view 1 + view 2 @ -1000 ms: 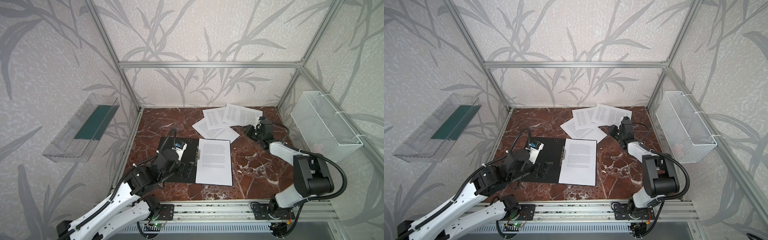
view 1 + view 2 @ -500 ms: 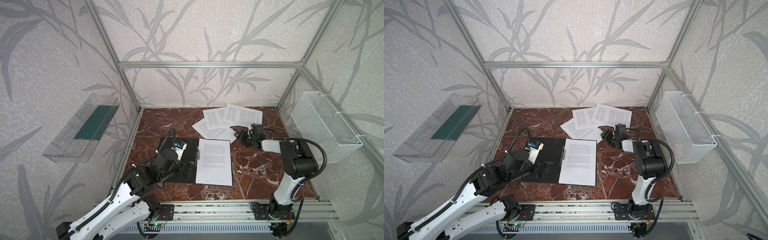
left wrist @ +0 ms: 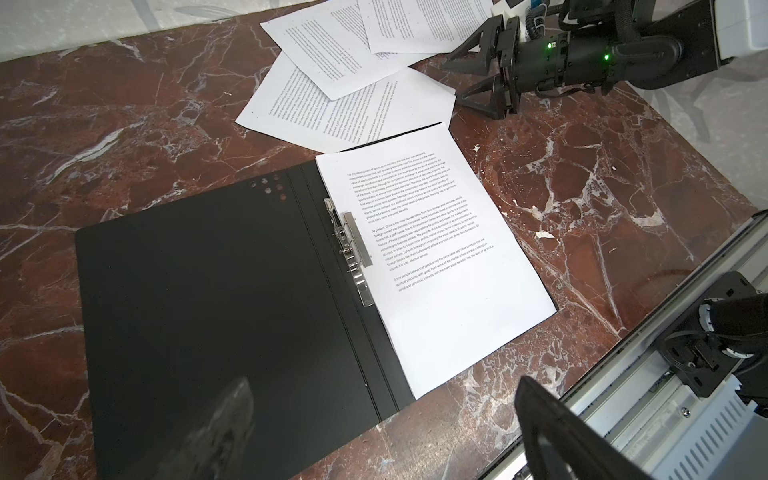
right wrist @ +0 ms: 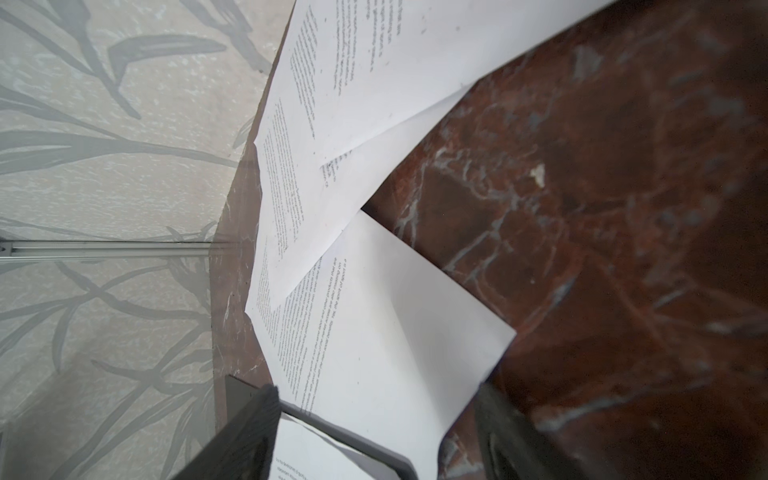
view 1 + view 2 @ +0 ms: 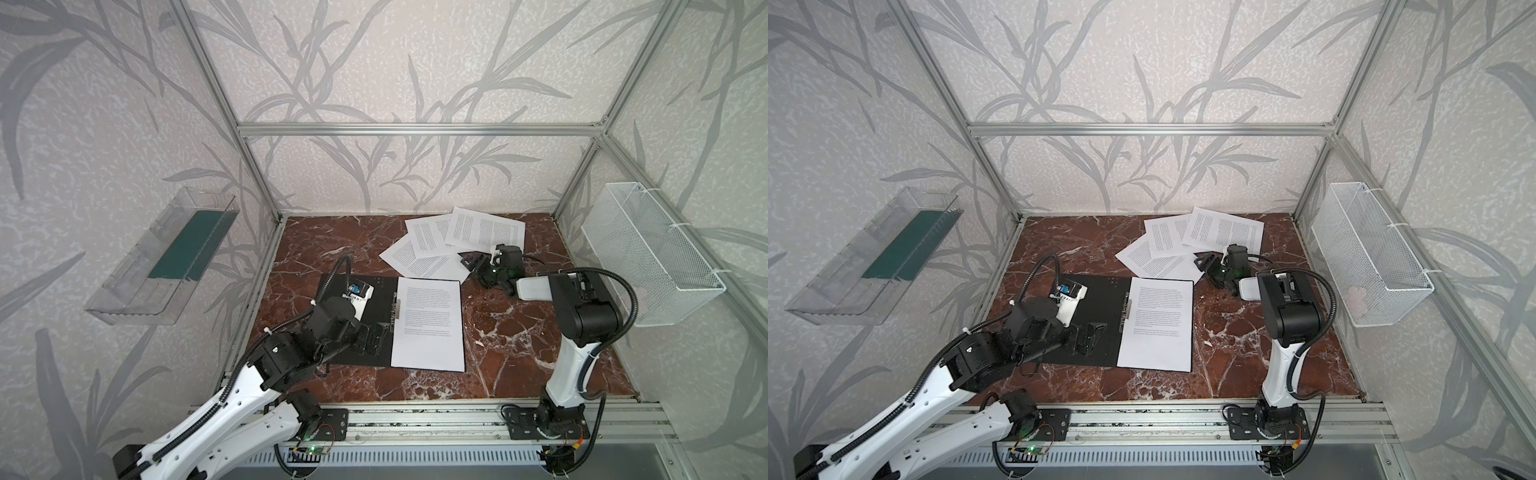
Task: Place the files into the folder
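The folder (image 5: pixel 380 299) (image 5: pixel 1104 307) lies open on the marble table, black inside up, with a metal clip (image 3: pixel 351 245) at the spine. One printed sheet (image 5: pixel 430 324) (image 3: pixel 436 257) rests on its right half. More files (image 5: pixel 436 245) (image 5: pixel 1167 245) (image 4: pixel 374 332) lie loose and overlapping behind it. My right gripper (image 5: pixel 473 268) (image 5: pixel 1207 270) (image 3: pixel 453 81) (image 4: pixel 376 415) is open, low at the right corner of the nearest loose sheet. My left gripper (image 5: pixel 374 338) (image 5: pixel 1094 336) (image 3: pixel 382 399) hangs open over the folder's front edge, holding nothing.
A white wire basket (image 5: pixel 656 257) hangs on the right wall. A clear tray (image 5: pixel 166 257) with a green strip hangs on the left wall. An aluminium rail (image 5: pixel 415 415) runs along the table's front edge.
My right gripper has come down and a little left by the loose sheets and its jaws have opened wider. The left arm has not moved.
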Tool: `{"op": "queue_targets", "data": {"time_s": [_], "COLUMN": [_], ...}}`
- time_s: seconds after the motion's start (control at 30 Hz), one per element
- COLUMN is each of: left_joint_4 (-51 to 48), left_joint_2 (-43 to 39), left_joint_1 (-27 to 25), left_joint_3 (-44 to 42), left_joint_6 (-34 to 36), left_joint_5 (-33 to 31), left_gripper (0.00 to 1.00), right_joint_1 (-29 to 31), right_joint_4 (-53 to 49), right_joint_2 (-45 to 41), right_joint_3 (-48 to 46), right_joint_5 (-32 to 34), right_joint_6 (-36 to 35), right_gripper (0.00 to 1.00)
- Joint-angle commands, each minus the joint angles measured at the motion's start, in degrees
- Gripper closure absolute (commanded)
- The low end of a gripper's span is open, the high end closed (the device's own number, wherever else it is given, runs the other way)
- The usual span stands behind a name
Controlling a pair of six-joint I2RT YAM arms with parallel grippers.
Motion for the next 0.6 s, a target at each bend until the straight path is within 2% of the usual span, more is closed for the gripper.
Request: {"op": "queue_targets", "data": {"time_s": [0.0, 0.23, 0.4, 0.57], "left_joint_4": [-0.02, 0.01, 0.0, 0.03], "left_joint_2": [-0.07, 0.1, 0.07, 0.1], "left_joint_1": [0.31, 0.44, 0.4, 0.52], "left_joint_3": [-0.52, -0.54, -0.6, -0.55], "left_joint_6": [-0.02, -0.02, -0.02, -0.02], "left_joint_5": [0.43, 0.63, 0.72, 0.87], "left_gripper": [0.01, 0.01, 0.01, 0.01], "right_joint_1": [0.43, 1.17, 1.25, 1.27], "right_joint_4": [7.62, 13.55, 18.02, 14.2], "right_joint_2": [1.15, 1.8, 3.78, 3.78], "right_joint_3": [-1.87, -2.83, -3.93, -3.19], "right_joint_5": [-3.55, -5.59, -6.79, -5.5], "right_joint_6": [1.66, 2.65, 6.04, 3.45], "right_gripper": [0.25, 0.25, 0.27, 0.27]}}
